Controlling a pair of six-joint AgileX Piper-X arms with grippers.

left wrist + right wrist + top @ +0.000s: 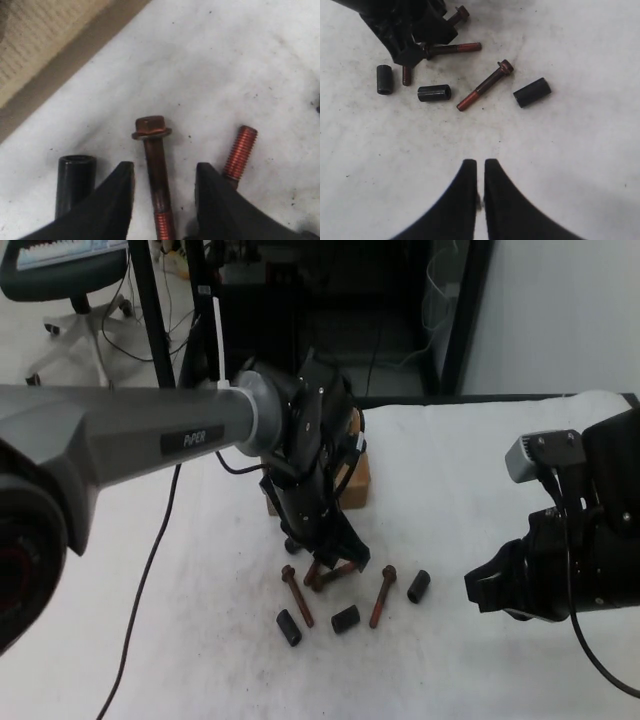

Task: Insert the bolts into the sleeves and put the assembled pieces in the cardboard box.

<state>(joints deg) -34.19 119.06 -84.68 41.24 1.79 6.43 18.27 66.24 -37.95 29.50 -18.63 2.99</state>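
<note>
- The left gripper [162, 167] stands low over the white cloth [470, 460]. Its fingers are open on either side of a rusty bolt [152, 131], and it has hold of nothing yet.
- The shank of this bolt lies in the gap, a little nearer to one finger than to the other. A good grasp probably means centring first, then closing across the smooth part of the shank and not on the thread, so that the bolt does not roll or tilt.
- Just outside one finger lies a black sleeve [75, 175], and outside the other is the threaded end of a second bolt [241, 150]. A slow closing should leave both where they are.
- The other parts lie in a loose group in the middle of the bench — a left bolt [297, 597], a right bolt [382, 597], a near-left sleeve [288, 628], a middle sleeve [345, 619] and a right sleeve [418, 586].
- The cardboard box [357, 478] stands on the far side, partly hidden behind the left arm.
- The right gripper [480, 162] hangs at the right, apart from the parts. Its fingers are almost together and there is nothing between them. The right sleeve looks nearest for it to hold.
</note>
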